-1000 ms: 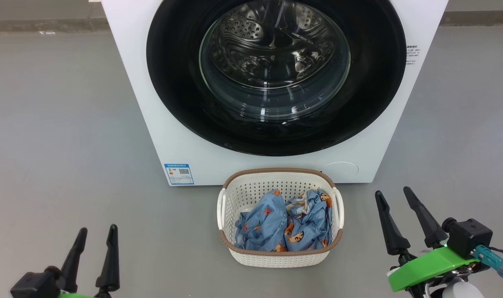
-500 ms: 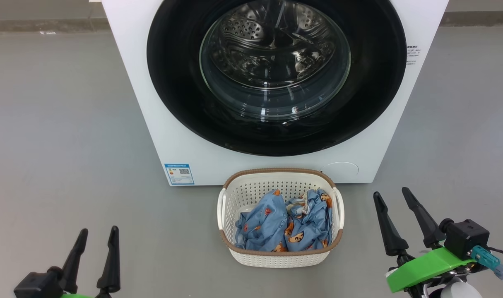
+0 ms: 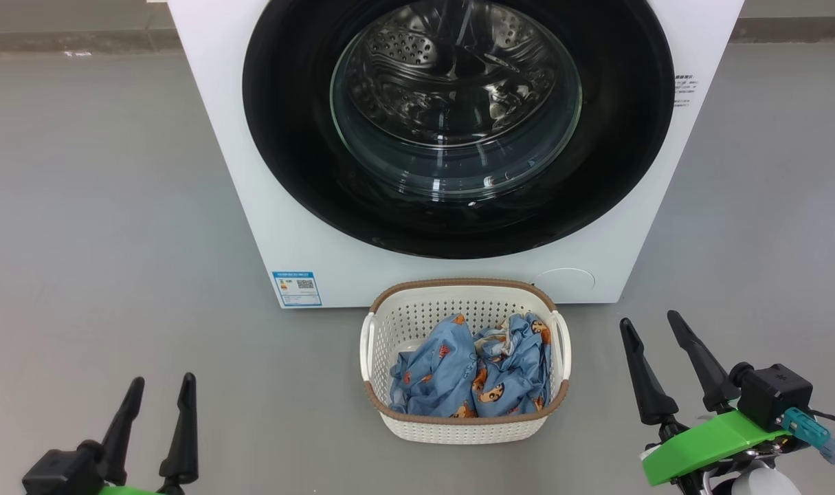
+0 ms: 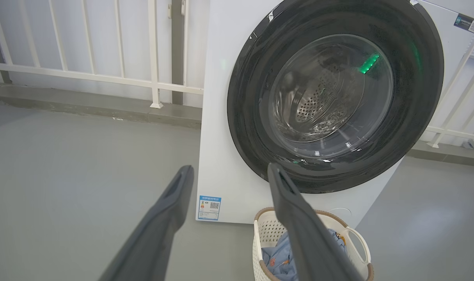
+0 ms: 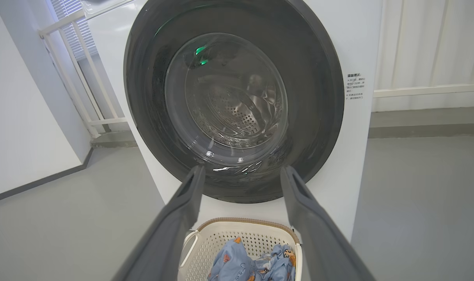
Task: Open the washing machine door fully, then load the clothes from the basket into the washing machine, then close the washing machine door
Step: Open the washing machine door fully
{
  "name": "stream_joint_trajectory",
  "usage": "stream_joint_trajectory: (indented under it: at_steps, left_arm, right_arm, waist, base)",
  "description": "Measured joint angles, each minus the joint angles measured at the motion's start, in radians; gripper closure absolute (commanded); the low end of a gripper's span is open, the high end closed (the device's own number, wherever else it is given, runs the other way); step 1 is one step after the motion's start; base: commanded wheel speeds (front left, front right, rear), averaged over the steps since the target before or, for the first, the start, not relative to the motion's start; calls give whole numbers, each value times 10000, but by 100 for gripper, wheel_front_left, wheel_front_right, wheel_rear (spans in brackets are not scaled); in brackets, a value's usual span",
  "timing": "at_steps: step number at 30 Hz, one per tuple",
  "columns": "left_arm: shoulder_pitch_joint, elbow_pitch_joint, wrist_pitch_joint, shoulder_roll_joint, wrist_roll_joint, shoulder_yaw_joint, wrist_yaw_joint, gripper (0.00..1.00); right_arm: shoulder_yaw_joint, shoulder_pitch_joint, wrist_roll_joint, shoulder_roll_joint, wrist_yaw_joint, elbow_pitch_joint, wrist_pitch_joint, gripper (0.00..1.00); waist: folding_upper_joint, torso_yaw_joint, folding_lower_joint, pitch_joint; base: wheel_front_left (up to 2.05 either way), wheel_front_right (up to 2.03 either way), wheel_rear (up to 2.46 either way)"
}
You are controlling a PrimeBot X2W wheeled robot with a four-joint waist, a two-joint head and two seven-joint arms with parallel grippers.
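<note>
Sitting in the basket (image 3: 464, 426), the clothes (image 3: 472, 378) fill its floor.

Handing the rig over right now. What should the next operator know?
Left gripper: open, empty, well above the floor left of the basket.
Right gripper: open, empty, right of the basket.
Door: shut on the washer.
Clothes: in the basket, on the floor in front of the washer.
Done: nothing yet.
Left: open door fully, load clothes, close door.

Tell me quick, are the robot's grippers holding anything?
Left gripper: open, holding nothing.
Right gripper: open, holding nothing.
</note>
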Motion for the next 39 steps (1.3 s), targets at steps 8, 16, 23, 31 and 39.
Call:
stream_joint_trajectory:
  at_steps: [8, 16, 23, 31, 39]
  left_arm:
    - [-3, 23, 0, 25, 27, 6, 0, 0]
    - [-10, 119, 0, 29, 84, 6, 0, 0]
    - [-12, 165, 0, 50, 84, 8, 0, 0]
    - [-12, 165, 0, 71, 84, -6, 0, 0]
    - [-12, 117, 0, 52, 6, -17, 0, 0]
  right_arm:
    - [-8, -3, 0, 0, 0, 0, 0, 0]
    - [-8, -4, 0, 0, 0, -13, 0, 0]
    - [-8, -5, 0, 0, 0, -19, 0, 0]
    - [12, -103, 2, 0, 0, -15, 0, 0]
    - [15, -156, 6, -31, 0, -15, 0, 0]
  waist:
    - [0, -8, -1, -6]
    - [0, -6, 0, 10]
    - [0, -4, -1, -10]
    - [0, -45, 0, -43]
    - [0, -118, 0, -58]
  base:
    - [0, 0, 0]
    - [10, 10, -19]
    - [60, 60, -120]
    - [110, 110, -219]
    - [119, 119, -237]
